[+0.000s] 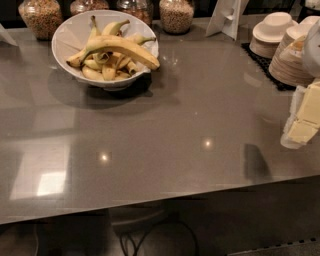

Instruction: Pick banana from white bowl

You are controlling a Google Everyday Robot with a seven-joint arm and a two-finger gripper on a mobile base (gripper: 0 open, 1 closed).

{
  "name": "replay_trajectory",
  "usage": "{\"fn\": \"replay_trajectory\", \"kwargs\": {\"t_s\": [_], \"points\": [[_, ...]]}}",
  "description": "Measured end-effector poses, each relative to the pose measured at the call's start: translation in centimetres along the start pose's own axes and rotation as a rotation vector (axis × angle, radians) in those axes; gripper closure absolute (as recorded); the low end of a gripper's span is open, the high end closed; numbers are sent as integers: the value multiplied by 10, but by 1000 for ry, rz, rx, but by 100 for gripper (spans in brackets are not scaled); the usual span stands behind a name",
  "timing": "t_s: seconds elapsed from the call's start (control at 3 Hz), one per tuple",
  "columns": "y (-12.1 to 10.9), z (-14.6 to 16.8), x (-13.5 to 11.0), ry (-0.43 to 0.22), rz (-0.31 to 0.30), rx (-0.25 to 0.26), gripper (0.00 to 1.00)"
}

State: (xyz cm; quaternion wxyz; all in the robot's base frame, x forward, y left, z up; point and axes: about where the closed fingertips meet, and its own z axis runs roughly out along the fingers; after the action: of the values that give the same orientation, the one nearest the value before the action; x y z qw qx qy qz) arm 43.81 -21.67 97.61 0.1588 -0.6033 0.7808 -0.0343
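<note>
The white bowl (67,31) stands at the back left of the grey table. It holds several bananas. The banana (120,46), the longest one, lies across the top of the pile, with one end at the bowl's left and the other over its right rim. My gripper (304,121) is at the right edge of the view, above the table's right side, far from the bowl and well to its right. It holds nothing that I can see.
Glass jars (176,14) of cereal line the back edge. A white card stand (227,17) is at the back right. Stacks of small white bowls (272,31) and plates (294,62) sit on a black mat (260,61). The table's front edge (160,201) runs below; cables hang underneath.
</note>
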Motion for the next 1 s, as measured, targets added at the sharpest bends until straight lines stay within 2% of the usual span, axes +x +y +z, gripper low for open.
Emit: {"fn": "replay_trajectory", "kwargs": {"t_s": [0.33,0.67,1.0], "points": [[0,0,0,-1,0,0,0],[-3,1,-8,-62,6,9,0],[-11,5,-28,-178,6,25,0]]}}
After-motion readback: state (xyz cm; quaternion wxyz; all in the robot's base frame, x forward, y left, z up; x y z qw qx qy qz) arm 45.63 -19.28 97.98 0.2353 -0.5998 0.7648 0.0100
